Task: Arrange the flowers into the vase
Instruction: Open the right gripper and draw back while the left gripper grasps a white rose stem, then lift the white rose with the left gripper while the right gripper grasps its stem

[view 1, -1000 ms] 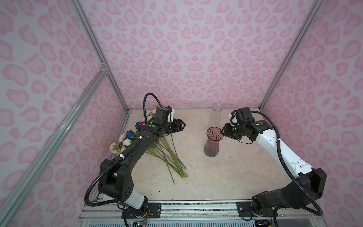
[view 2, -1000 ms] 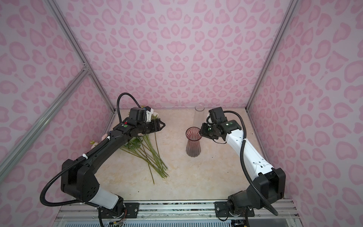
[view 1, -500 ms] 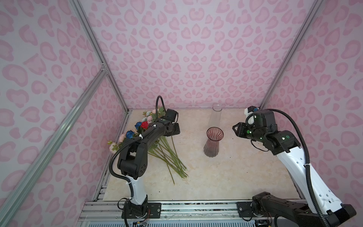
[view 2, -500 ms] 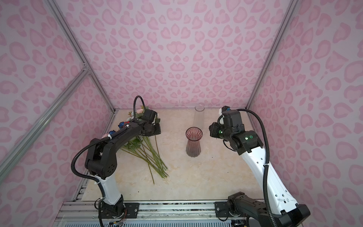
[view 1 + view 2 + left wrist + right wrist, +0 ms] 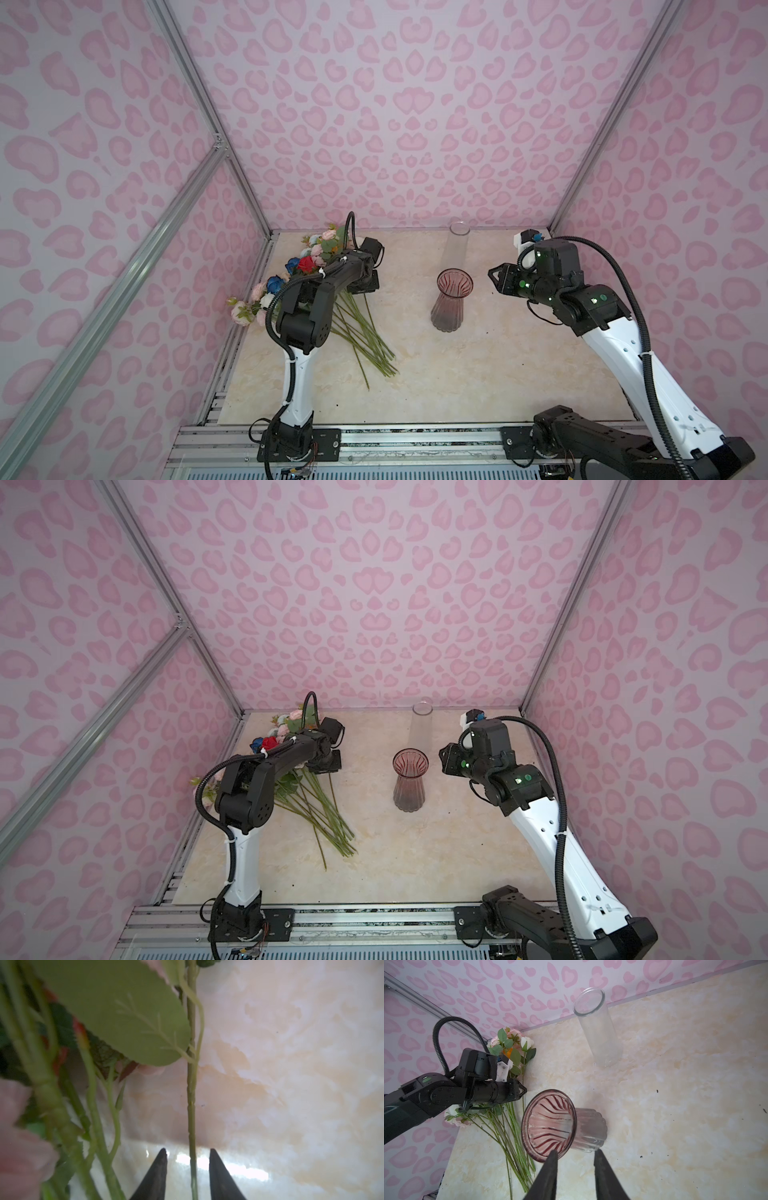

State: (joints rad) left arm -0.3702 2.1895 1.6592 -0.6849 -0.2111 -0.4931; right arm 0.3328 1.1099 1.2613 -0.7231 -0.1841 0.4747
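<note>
Left wrist view first, Ana: what is the left claw (image 5: 188, 1152) doing?

Its two dark tips stand apart at the bottom of the frame, Ben. One thin green stem (image 5: 191, 1105) runs up between them. There's a gap on each side, so it is open around the stem and grips nothing yet.

Why that stem?

It lies alone on the bare bench (image 5: 291, 1064), right of the tangle. A broad leaf (image 5: 116, 1007) and the other stems crowd the left half. I'd say a lone stem lifts out most easily without dragging its neighbours.

And the flowers (image 5: 307, 266) overall?

In both top views they lie flat in one bunch left of centre. The heads point to the upper left by the wall, and the cut ends fan toward the lower middle. None is in a vase.

Where's the vase?

The pink ribbed vase (image 5: 451, 303) stands upright at centre, empty and well apart from the bunch. A clear cylinder vase (image 5: 456, 249) stands behind it, higher in the frame, also empty.

The right claw (image 5: 494, 278)?

It is just right of the pink rim, not touching it, and points at it. In the right wrist view its tips are spread and hold nothing. My guess is it's posted there to steady the vase when a stem comes over.
</note>
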